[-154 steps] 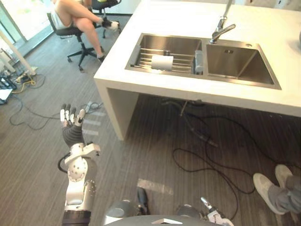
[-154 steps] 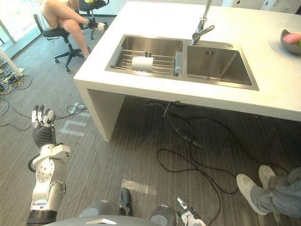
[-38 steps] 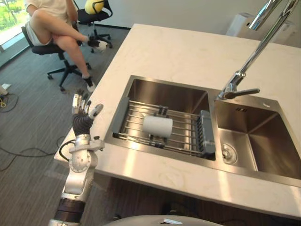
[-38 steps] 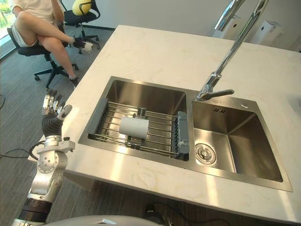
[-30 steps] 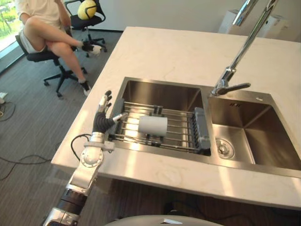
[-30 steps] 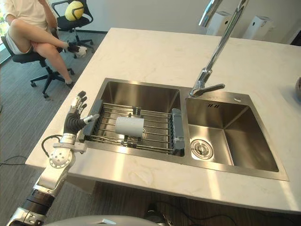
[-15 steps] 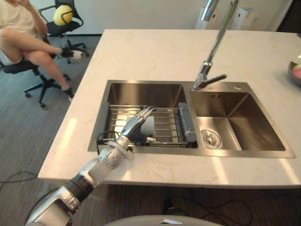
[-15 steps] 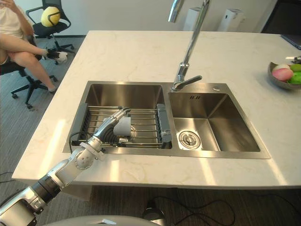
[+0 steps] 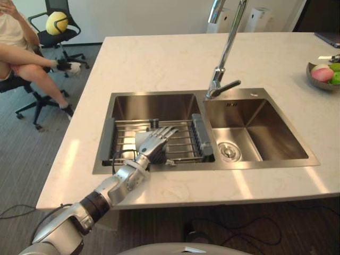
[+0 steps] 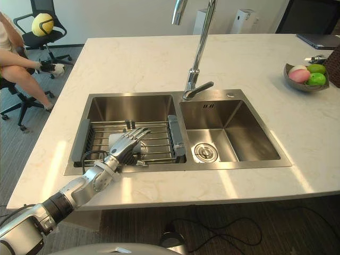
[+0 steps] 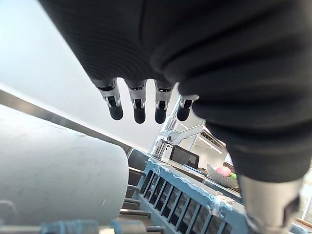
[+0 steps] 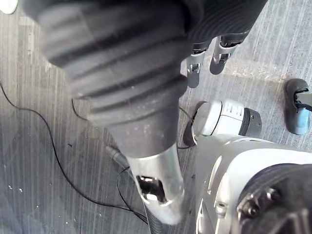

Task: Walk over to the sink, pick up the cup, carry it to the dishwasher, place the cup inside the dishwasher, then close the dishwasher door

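Since half a second ago my left hand has slid further across the cup – what showed past my fingertips then now peeks out on the far-left side of my palm, though the whole view has swung a little too. The cup is white and lies on its side on the wire rack in the left basin of the sink. My hand covers most of it, so I cannot make out which way its mouth faces.

From my left wrist, my fingers reach out straight and side by side above the cup's curved wall, not wrapped around it. My thumb is cut off at the edge, and I cannot tell whether my palm is touching the cup.

The faucet rises behind the divider, its top cut off. A bowl of fruit sits far off on the countertop, and a seated person is half out of frame.

My right hand hangs over the floor – fingers loose, holding nothing.
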Robot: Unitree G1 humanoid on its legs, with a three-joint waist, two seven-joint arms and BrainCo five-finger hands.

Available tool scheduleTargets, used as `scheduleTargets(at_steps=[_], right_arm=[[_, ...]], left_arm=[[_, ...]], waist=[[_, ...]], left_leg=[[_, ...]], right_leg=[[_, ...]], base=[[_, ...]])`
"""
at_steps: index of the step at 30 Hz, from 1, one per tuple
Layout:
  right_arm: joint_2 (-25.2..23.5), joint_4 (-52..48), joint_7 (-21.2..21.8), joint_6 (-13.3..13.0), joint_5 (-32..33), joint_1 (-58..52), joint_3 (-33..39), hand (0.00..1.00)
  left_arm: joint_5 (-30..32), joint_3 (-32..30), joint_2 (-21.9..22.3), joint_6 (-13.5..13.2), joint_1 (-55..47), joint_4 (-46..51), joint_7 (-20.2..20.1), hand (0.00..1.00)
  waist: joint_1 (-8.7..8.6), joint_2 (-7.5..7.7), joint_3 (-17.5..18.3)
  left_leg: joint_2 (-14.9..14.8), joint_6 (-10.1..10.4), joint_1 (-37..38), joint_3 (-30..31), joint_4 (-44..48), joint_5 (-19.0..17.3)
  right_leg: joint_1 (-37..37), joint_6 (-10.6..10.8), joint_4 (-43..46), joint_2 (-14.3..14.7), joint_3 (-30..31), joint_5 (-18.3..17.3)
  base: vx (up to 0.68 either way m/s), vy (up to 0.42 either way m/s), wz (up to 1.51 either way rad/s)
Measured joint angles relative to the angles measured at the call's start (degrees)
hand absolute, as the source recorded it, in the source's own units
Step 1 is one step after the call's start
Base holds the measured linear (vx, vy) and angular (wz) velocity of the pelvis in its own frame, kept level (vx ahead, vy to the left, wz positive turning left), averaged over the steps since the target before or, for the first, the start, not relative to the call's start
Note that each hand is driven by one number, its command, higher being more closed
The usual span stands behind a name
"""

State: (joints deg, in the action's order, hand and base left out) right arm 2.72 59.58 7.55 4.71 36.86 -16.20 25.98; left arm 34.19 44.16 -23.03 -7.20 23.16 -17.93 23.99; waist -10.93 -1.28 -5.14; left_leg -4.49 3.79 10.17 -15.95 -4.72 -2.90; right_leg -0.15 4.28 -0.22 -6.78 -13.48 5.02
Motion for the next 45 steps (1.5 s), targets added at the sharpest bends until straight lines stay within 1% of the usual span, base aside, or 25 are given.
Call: scheduleTargets(at_steps=[3, 6, 12, 14, 16, 18, 22, 24, 26, 27, 29, 31, 33, 34, 36, 37, 39, 40, 42, 44, 45], right_arm=[[0.00, -0.02, 0.02, 0.01, -0.02, -0.51, 0.00, 0.00], [0.00, -0.02, 0.22, 0.00, -0.06, -0.63, 0.00, 0.00], [0.00, -0.07, 1.87, -0.01, -0.06, -0.62, -0.01, 0.00], [0.00, -0.07, 1.89, -0.02, -0.06, -0.62, 0.00, 0.00], [0.00, -0.10, 1.94, -0.04, -0.05, -0.61, -0.01, 0.00], [0.00, -0.08, 1.95, -0.05, -0.05, -0.67, -0.02, 0.00], [0.03, -0.06, 1.94, -0.02, -0.04, -0.94, -0.04, 0.00], [0.05, -0.07, 1.95, -0.02, -0.04, -0.92, -0.05, 0.00], [0.05, -0.07, 1.94, -0.01, -0.03, -0.91, -0.05, 0.00], [0.06, -0.06, 1.94, 0.00, -0.03, -0.92, -0.05, 0.00], [0.05, 0.07, 1.95, 0.01, -0.03, -0.96, 0.00, 0.00], [0.06, 0.07, 1.96, 0.00, -0.03, -0.96, 0.07, 0.00], [0.07, 0.09, 2.04, -0.02, -0.03, -0.99, 0.36, 0.00], [0.00, 0.04, 2.28, -0.01, -0.03, -0.97, 1.33, 0.00], [0.13, -0.07, 2.38, -0.04, -0.04, -0.97, 2.34, 0.00], [0.20, -0.05, 2.37, -0.03, -0.05, -1.01, 2.45, 0.00], [0.22, -0.17, 2.34, 0.16, -0.04, -0.93, 2.38, 0.00], [0.22, -0.17, 2.34, 0.26, -0.04, -0.93, 2.36, 0.00], [0.21, -0.12, 2.27, 0.64, 0.00, -1.21, 2.20, 0.00], [0.22, -0.13, 2.25, 0.67, 0.07, -1.34, 2.16, 0.00], [0.23, -0.13, 2.24, 0.67, 0.14, -1.36, 2.15, 0.00]], left_arm=[[1.33, 0.00, 0.19, -0.16, 0.09, -0.80, 2.68, 0.00], [2.14, 0.07, 0.35, -0.60, 0.08, -0.97, 4.39, 0.00], [2.13, 0.03, 0.45, -1.82, 0.09, -1.00, 4.90, 0.00], [2.11, -0.11, 0.41, -1.81, 0.19, -1.08, 5.20, 0.00], [2.12, -1.56, 0.14, -1.18, 0.44, -1.37, 5.34, 0.00], [1.97, -4.48, -1.74, 0.29, 0.98, -1.85, 5.69, 0.00], [0.66, -6.93, -5.48, 0.58, 2.21, -1.83, 5.98, 0.00], [-1.83, -8.32, -6.57, -0.04, 2.21, -1.83, 6.88, 0.00], [-3.94, -9.78, -7.45, -1.37, 2.39, -1.67, 8.62, 0.00], [-5.64, -10.93, -7.93, -2.49, 2.67, -1.36, 9.59, 0.00], [-7.72, -13.09, -8.97, -4.03, 3.22, -0.05, 10.40, 0.00], [-8.29, -13.86, -9.78, -4.92, 4.22, 0.27, 10.41, 0.00], [-9.59, -14.75, -10.58, -6.01, 5.12, 1.69, 7.86, 0.00], [-10.55, -14.75, -10.85, -6.64, 5.54, 2.27, 4.21, 0.00], [-12.83, -13.12, -11.73, -6.00, 5.55, 3.74, -3.88, 0.00], [-13.93, -11.20, -12.33, -4.75, 5.72, 4.34, -8.50, 0.00], [-13.98, -6.35, -12.81, -0.89, 5.90, 4.43, -18.10, 0.00], [-13.98, -5.64, -12.82, 0.09, 5.90, 4.40, -19.88, 0.00], [-13.99, -5.14, -13.18, 2.84, 6.12, 4.37, -24.68, 0.00], [-14.00, -4.01, -14.54, 4.53, 7.76, 4.36, -27.41, 0.00], [-14.00, -3.42, -15.14, 4.89, 8.49, 4.36, -28.24, 0.00]], waist=[[-0.19, 0.01, -0.01], [-0.18, 0.05, -0.05], [0.02, 0.06, -0.05], [0.00, 0.06, -0.05], [0.00, 0.06, -0.05], [-0.01, 0.08, -0.07], [0.29, 0.11, -0.08], [0.42, 0.08, -0.10], [0.48, 0.00, -0.15], [0.52, -0.07, -0.19], [0.58, -0.12, -0.22], [0.79, -0.13, -0.22], [1.15, -0.18, -0.25], [1.28, -0.24, -0.28], [1.28, -0.46, -0.41], [1.28, -0.58, -0.48], [1.13, -0.99, -0.72], [1.08, -1.08, -0.78], [0.59, -1.21, -0.86], [0.48, -1.21, -0.86], [0.49, -1.23, -0.86]], left_leg=[[-0.01, 0.19, 0.01, -0.60, -0.02, -0.19], [0.04, 0.33, 0.01, -1.03, -0.03, -0.08], [0.46, -0.12, -0.05, -0.92, -0.04, 0.20], [0.64, -0.20, -0.04, -0.70, -0.04, 0.25], [0.88, -0.28, -0.10, -0.40, -0.04, 0.30], [1.08, -0.41, -0.23, -0.13, -0.05, 0.30], [1.15, -0.47, -0.51, 0.33, -0.03, 0.29], [1.12, -0.47, -0.55, 0.40, 0.05, 0.28], [1.12, -0.45, -0.62, 0.48, 0.27, 0.28], [1.14, -0.45, -0.76, 0.60, 0.28, 0.28], [1.16, -0.45, -0.84, 0.77, 0.29, 0.28], [1.16, -0.46, -0.85, 0.79, 0.29, 0.28], [1.16, -0.46, -0.81, 0.77, 0.29, 0.28], [1.16, -0.46, -0.80, 0.76, 0.28, 0.28], [1.15, -0.46, -0.77, 0.69, 0.27, 0.28], [1.14, -0.47, -0.77, 0.67, 0.27, 0.27], [1.12, -0.50, -0.79, 0.48, 0.26, 0.25], [1.12, -0.50, -0.87, 0.47, 0.26, 0.25], [1.06, -0.49, -0.94, 0.45, 0.26, 0.25], [1.07, -0.48, -0.95, 0.45, 0.28, 0.24], [1.08, -0.48, -0.95, 0.45, 0.28, 0.24]], right_leg=[[-0.25, 0.12, 0.58, -0.23, -0.02, -0.32], [-0.47, 0.17, 1.08, -0.68, -0.06, -0.52], [-0.93, 0.67, 2.05, -1.17, -0.13, -0.78], [-1.04, 0.83, 2.48, -1.38, -0.26, -0.94], [-1.05, 0.75, 2.65, -1.52, -0.46, -1.16], [-1.04, 0.68, 2.65, -1.79, -0.66, -1.28], [-0.95, 0.74, 2.50, -1.90, -1.20, -1.32], [-0.95, 0.88, 2.48, -1.86, -1.31, -1.24], [-0.95, 1.10, 2.44, -1.84, -1.40, -1.11], [-0.95, 1.11, 2.35, -1.85, -1.49, -1.10], [-0.95, 1.11, 2.29, -1.84, -1.57, -1.09], [-0.95, 1.11, 2.30, -1.83, -1.58, -1.09], [-0.92, 1.09, 2.35, -1.82, -1.56, -1.10], [-0.92, 1.08, 2.38, -1.83, -1.55, -1.11], [-0.91, 0.72, 2.38, -1.83, -1.52, -1.33], [-0.91, 0.66, 2.38, -1.83, -1.53, -1.37], [-0.97, 0.59, 2.21, -1.79, -1.45, -1.42], [-1.02, 0.59, 2.12, -1.78, -1.44, -1.42], [-1.08, 0.60, 2.00, -1.65, -1.43, -1.40], [-1.08, 0.77, 1.94, -1.58, -1.43, -1.26], [-1.07, 1.01, 1.94, -1.58, -1.44, -1.07]], base=[[-0.03, -0.008, 0.02], [0.00, 0.000, 0.00], [0.00, 0.000, 0.00], [-0.01, 0.001, 0.05], [-0.01, 0.000, 0.07], [-0.01, 0.006, 0.06], [0.01, 0.002, 0.07], [0.03, 0.000, 0.03], [0.04, 0.000, 0.03], [0.02, 0.000, 0.05], [0.00, -0.001, 0.03], [0.00, 0.000, 0.00], [-0.02, -0.003, 0.00], [-0.03, -0.004, 0.00], [-0.03, -0.004, -0.01], [-0.03, -0.007, -0.02], [-0.03, -0.007, -0.03], [0.00, 0.000, 0.00], [0.00, 0.000, 0.00], [0.00, 0.000, 0.00], [0.00, 0.000, 0.00]])
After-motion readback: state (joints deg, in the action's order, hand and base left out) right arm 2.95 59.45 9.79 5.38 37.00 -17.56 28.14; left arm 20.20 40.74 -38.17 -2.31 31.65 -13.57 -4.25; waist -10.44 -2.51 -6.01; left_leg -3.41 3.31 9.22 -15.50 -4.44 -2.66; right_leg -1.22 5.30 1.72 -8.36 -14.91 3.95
